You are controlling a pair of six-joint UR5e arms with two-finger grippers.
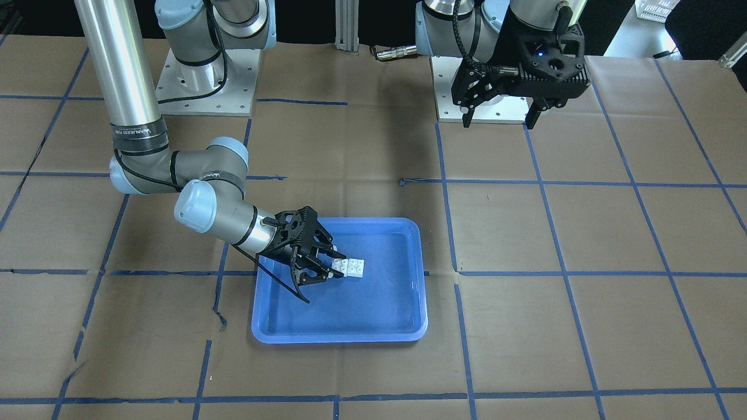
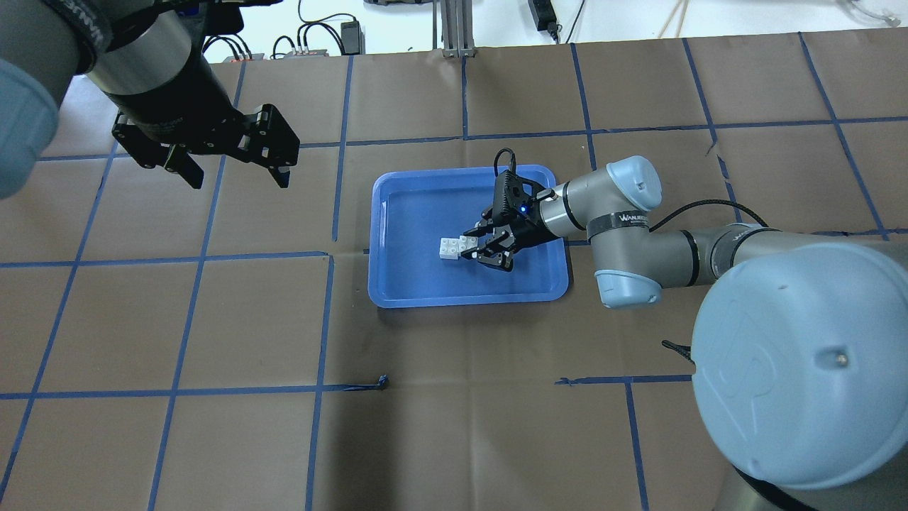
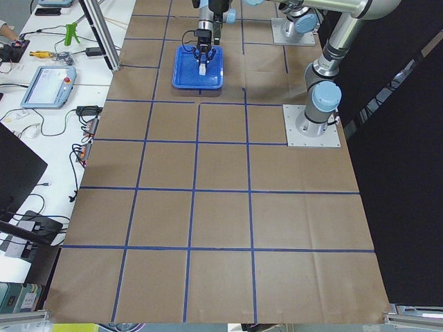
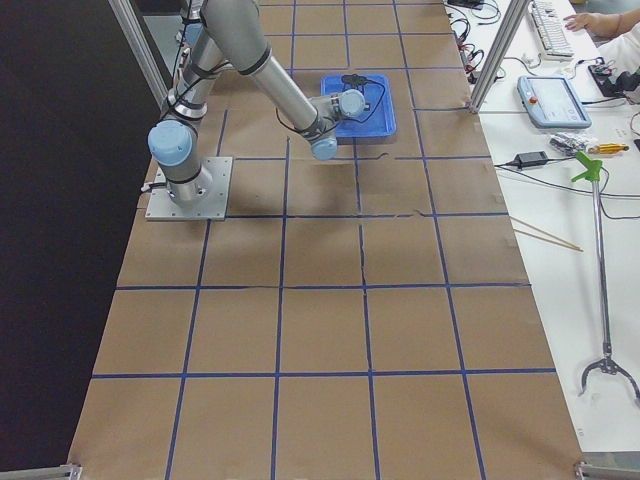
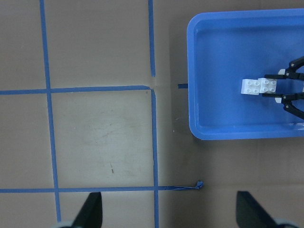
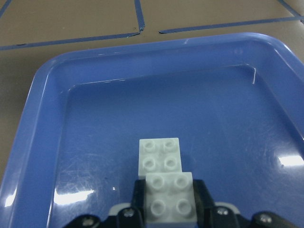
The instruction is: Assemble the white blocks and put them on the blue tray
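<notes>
Two white blocks (image 1: 354, 267) are joined with an offset, one partly on top of the other, inside the blue tray (image 1: 338, 337). My right gripper (image 1: 338, 265) reaches low into the tray and is shut on the near block of the pair. The right wrist view shows the pads against that block's sides and the other block (image 6: 160, 154) sticking out ahead. The pair also shows in the overhead view (image 2: 450, 248) and the left wrist view (image 5: 251, 86). My left gripper (image 2: 237, 177) hangs open and empty, high over the table, well away from the tray (image 2: 468, 301).
The table is covered in brown paper with a grid of blue tape lines (image 2: 326, 319). The two arm base plates (image 1: 204, 81) stand at the robot's edge. Monitors, cables and tools lie on side benches (image 3: 48, 83) beyond the table's far edge.
</notes>
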